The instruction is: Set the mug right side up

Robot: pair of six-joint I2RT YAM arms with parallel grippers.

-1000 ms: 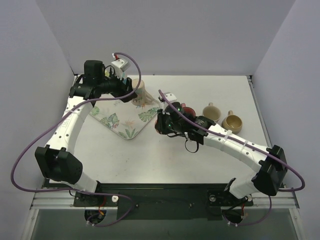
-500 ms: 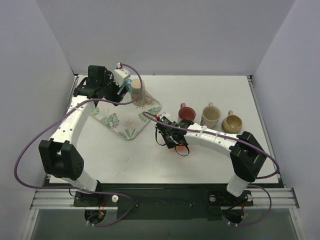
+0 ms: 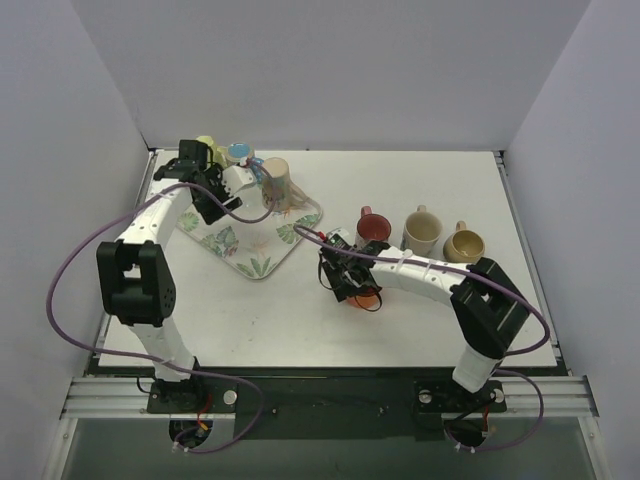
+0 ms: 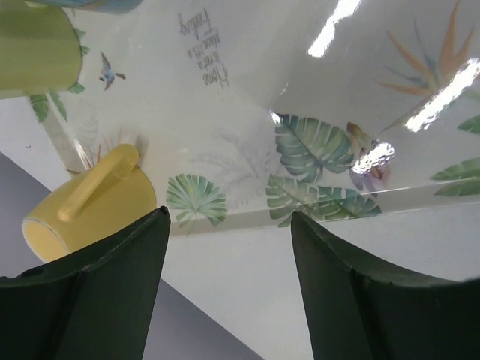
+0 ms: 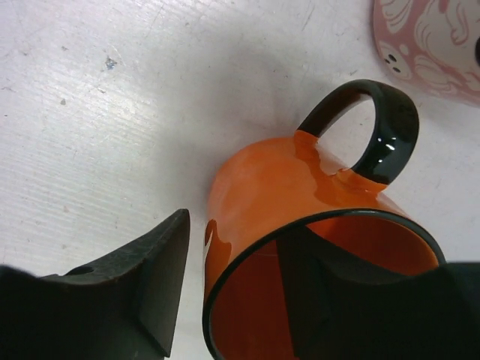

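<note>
The orange mug (image 5: pixel 300 187) with a black rim and black handle (image 5: pixel 382 127) stands on the white table, its mouth facing up toward the right wrist camera. My right gripper (image 5: pixel 234 240) is open and straddles the mug's wall: one finger is inside the mouth, and the other finger (image 5: pixel 142 285) is outside with a small gap to the wall. In the top view the mug (image 3: pixel 368 297) sits mid-table under the right gripper (image 3: pixel 350 282). My left gripper (image 3: pixel 213 190) is open and holds nothing, hovering at the back left over the leaf-print tray (image 4: pixel 247 150).
A yellow mug (image 4: pixel 82 202) and a green one (image 4: pixel 37 45) lie by the tray's edge. A beige cup (image 3: pixel 278 185) stands on the tray (image 3: pixel 250 250). Red (image 3: pixel 372 226), cream (image 3: pixel 422 230) and tan (image 3: pixel 463 245) mugs line up behind the orange one.
The right gripper carried the orange mug down and slightly right, set it on the table and opened. The left arm swung away from the beige cup to the left and down.
</note>
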